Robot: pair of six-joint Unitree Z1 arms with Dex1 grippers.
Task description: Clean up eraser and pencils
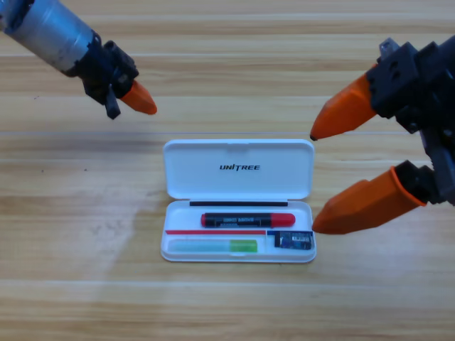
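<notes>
While the right gripper [313, 183] hangs at the picture's right edge with its two orange jaws spread wide and grasping nothing, the white case [238, 170] lies open just left of its tips. Inside the tray, the red-and-black pencil [247, 219] lies left of the lower jaw tip, the green pencil [215, 246] below that, and the eraser [293, 241] nearest that jaw. The left gripper [135, 99] is moving at upper left, clenched, holding nothing.
</notes>
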